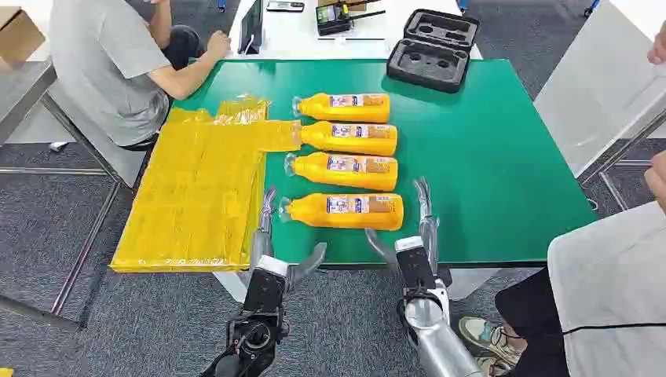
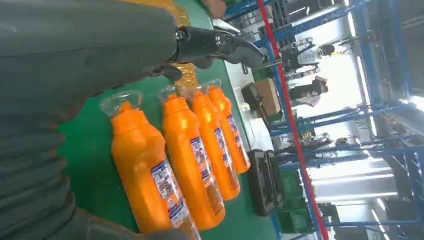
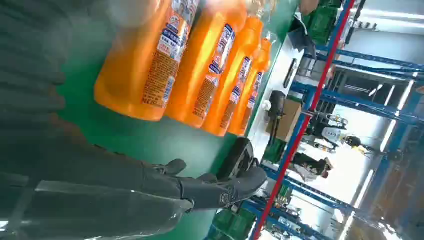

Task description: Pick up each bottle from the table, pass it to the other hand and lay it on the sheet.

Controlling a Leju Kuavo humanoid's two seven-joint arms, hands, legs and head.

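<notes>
Green table [image 1: 487,157] carries four orange bottles [image 1: 345,165] in a row, each lying on its side, long axis across the table, clear caps toward the yellow sheet [image 1: 196,188] at the robot's left. Left hand [image 1: 271,251] hovers at the near table edge beside the cap of the nearest bottle [image 1: 344,210], fingers spread, holding nothing. Right hand [image 1: 412,236] hovers at that bottle's base end, fingers likewise apart and empty. Black foam case [image 1: 432,47] sits at the far edge

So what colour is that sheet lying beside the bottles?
Yellow; the sheet shows best in the head view, left of the orange bottles.
</notes>
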